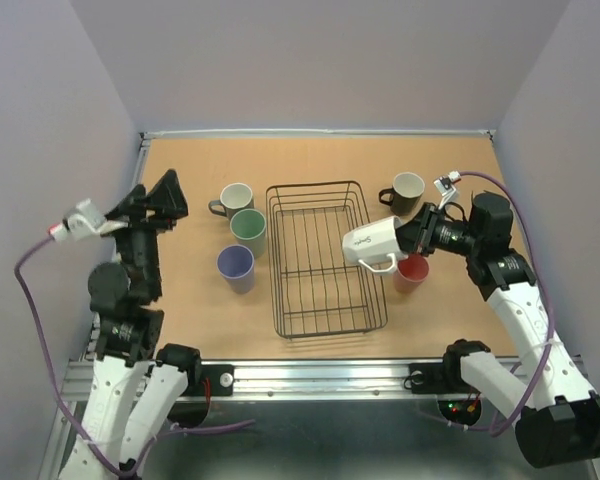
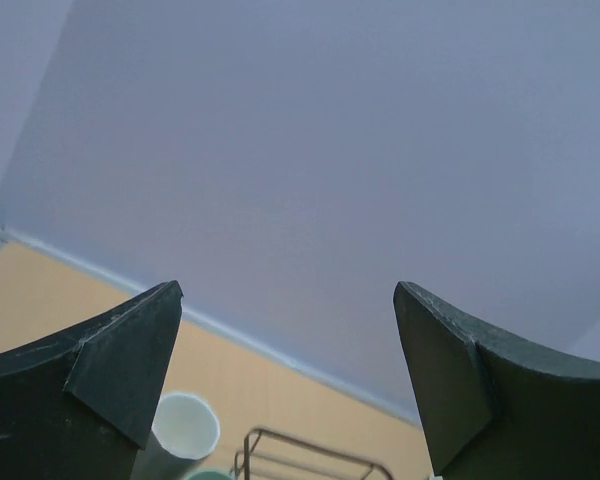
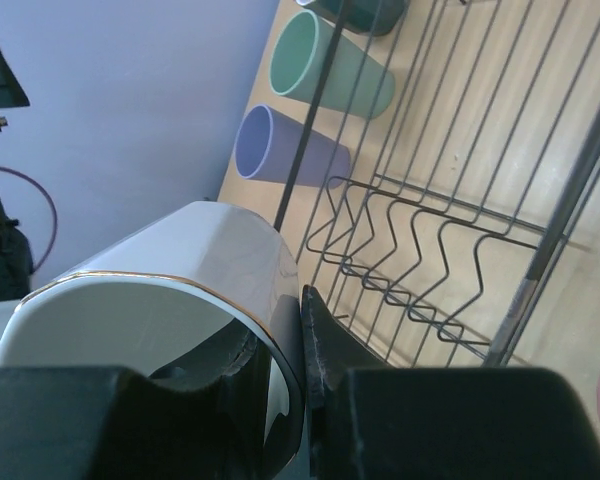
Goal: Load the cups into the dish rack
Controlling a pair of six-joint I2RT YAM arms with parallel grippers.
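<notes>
My right gripper (image 1: 408, 236) is shut on the rim of the white mug (image 1: 372, 243), held on its side in the air at the right edge of the wire dish rack (image 1: 326, 322). In the right wrist view one finger is inside the white mug (image 3: 195, 270) and one outside, with the dish rack (image 3: 450, 200) below. The red-pink tumbler (image 1: 412, 271) stands under my wrist, the black mug (image 1: 405, 192) behind it. Left of the rack stand the grey mug (image 1: 235, 199), green tumbler (image 1: 248, 231) and lavender tumbler (image 1: 236, 267). My left gripper (image 1: 172, 196) is open, raised at the left.
The table's walls close in on the left, right and back. The left wrist view shows the back wall, the grey mug's rim (image 2: 185, 424) and a rack corner (image 2: 310, 450). The aluminium rail (image 1: 320, 378) runs along the near edge.
</notes>
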